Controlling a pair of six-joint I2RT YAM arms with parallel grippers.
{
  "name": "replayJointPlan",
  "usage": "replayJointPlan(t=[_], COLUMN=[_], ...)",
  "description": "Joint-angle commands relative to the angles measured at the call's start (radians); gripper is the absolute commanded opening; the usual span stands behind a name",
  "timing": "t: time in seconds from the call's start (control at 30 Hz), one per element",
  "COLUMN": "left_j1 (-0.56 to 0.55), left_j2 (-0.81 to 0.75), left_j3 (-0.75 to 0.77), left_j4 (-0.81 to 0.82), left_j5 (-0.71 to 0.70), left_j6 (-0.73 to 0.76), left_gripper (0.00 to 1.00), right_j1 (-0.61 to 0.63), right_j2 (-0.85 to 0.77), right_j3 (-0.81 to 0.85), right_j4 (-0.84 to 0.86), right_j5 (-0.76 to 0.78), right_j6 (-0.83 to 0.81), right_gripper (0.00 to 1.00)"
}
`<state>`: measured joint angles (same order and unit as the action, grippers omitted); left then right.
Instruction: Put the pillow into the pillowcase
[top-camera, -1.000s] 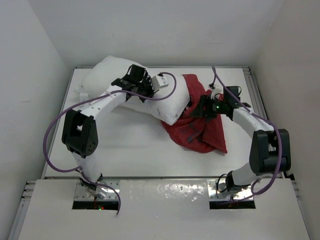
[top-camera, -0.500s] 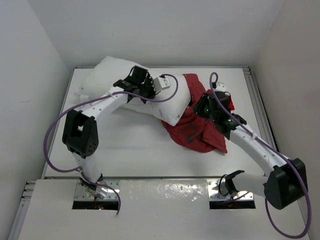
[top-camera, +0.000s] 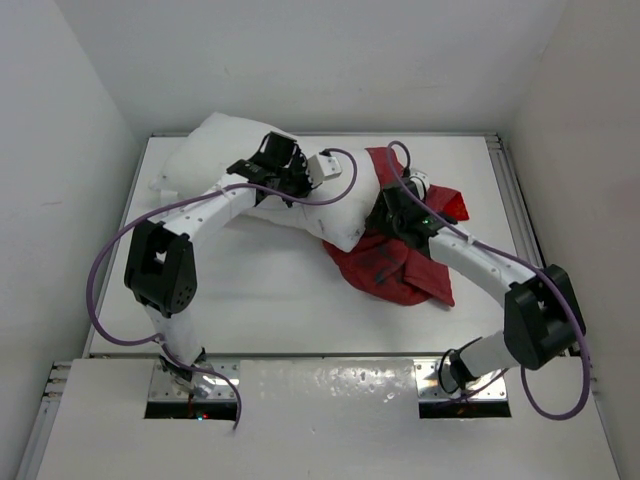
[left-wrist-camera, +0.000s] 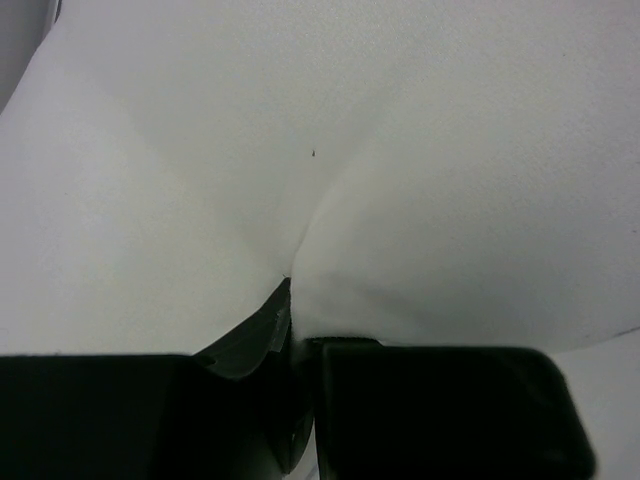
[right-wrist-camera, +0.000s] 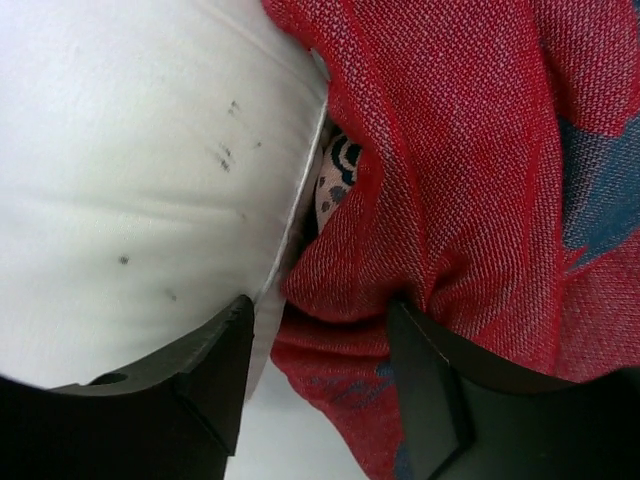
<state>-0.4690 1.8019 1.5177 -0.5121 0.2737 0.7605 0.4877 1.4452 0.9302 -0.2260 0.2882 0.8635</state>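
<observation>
white pillow (left-wrist-camera: 400, 150) clamped by left end effector (left-wrist-camera: 300, 345), right end effector (right-wrist-camera: 320, 315) apart astride red pillowcase (right-wrist-camera: 450, 150) fold

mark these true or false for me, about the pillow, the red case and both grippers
1. The left gripper is shut on a pinched fold of the pillow. True.
2. The pillow is wholly inside the pillowcase. False: most of it lies bare, and only its right end meets the red fabric.
3. The right gripper has its fingers apart, with an edge of the pillowcase between them. True.
4. In the top view, the pillowcase lies to the left of the pillow. False: it lies crumpled to the pillow's right, by the right arm.
</observation>
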Motion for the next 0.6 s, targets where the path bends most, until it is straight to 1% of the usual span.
replayJointPlan(t=[0.0,0.07,0.17,0.27,0.3,0.4,0.43,0.47,0.53,0.57], left_j1=[-0.014,-0.016,-0.014,-0.014,-0.014,-0.014,-0.014,-0.014,-0.014,-0.016], left_j2=[-0.052,-0.055,-0.058,-0.059,-0.059,-0.061,-0.061,-0.062,-0.062,-0.064], left_j3=[0.001,0.001,0.001,0.002,0.002,0.010,0.015,0.025,0.035,0.048], left_j4=[0.040,0.040,0.035,0.034,0.034,0.023,0.017,0.011,-0.011,-0.026], left_j5=[0.009,0.009,0.010,0.009,0.009,0.010,0.009,0.010,0.007,0.007], left_j6=[-0.026,-0.026,-0.024,-0.024,-0.024,-0.026,-0.024,-0.021,-0.017,-0.010], left_gripper=[0.00,0.00,0.00,0.00,0.00,0.00,0.00,0.00,0.00,0.00], right_j1=[-0.004,-0.017,-0.034,-0.054,-0.060,-0.090,-0.098,-0.112,-0.132,-0.141], right_j2=[0.050,0.073,0.147,0.193,0.219,0.228,0.209,0.187,0.109,0.083], right_j3=[0.044,0.047,0.073,0.107,0.110,0.095,0.055,0.027,-0.080,-0.109], right_j4=[0.002,0.017,0.040,0.043,0.039,0.048,0.060,0.117,0.199,0.300], right_j5=[0.048,0.049,0.014,-0.004,-0.009,-0.035,-0.047,-0.055,-0.122,-0.165], right_j6=[0.060,0.069,0.080,0.091,0.101,0.105,0.094,0.053,-0.004,-0.089], right_gripper=[0.56,0.56,0.52,0.41,0.30,0.02,0.00,0.00,0.00,0.00])
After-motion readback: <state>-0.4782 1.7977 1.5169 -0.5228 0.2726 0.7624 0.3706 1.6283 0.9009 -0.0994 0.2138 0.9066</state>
